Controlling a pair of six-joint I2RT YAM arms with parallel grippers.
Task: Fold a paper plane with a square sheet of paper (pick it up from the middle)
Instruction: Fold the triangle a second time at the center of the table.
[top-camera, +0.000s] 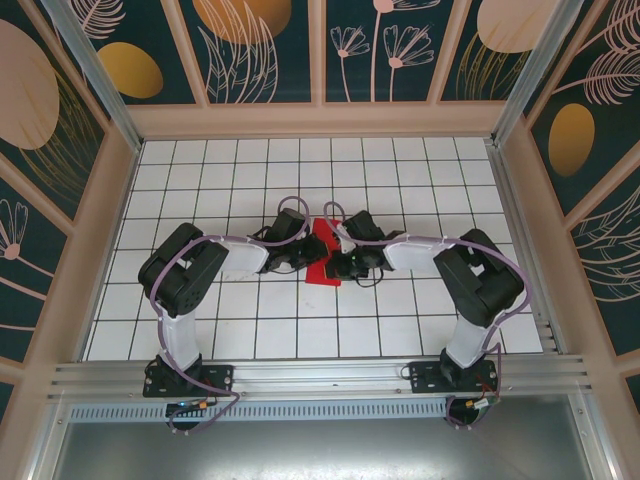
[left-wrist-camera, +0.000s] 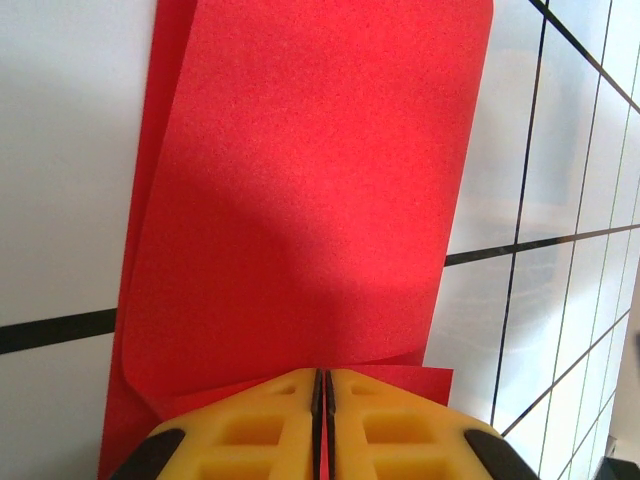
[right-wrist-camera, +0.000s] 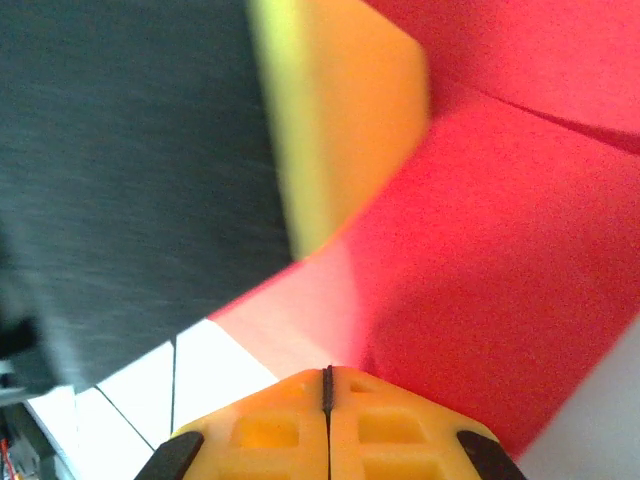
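The folded red paper (top-camera: 324, 252) is seen at the centre of the table (top-camera: 250, 330). At its 9 o'clock, the left gripper (left-wrist-camera: 322, 376) is closing on a red edge. At 3 o'clock, the right gripper (right-wrist-camera: 327, 372) is pressed together, its tips set against the paper.

This is a lab-style robot test cell: a white gridded tabletop (top-camera: 250, 335) boxed in by aluminium rails (top-camera: 320, 372) and leaf-patterned wall panels (top-camera: 260, 50), with two robot arms (top-camera: 180, 285) bolted on.
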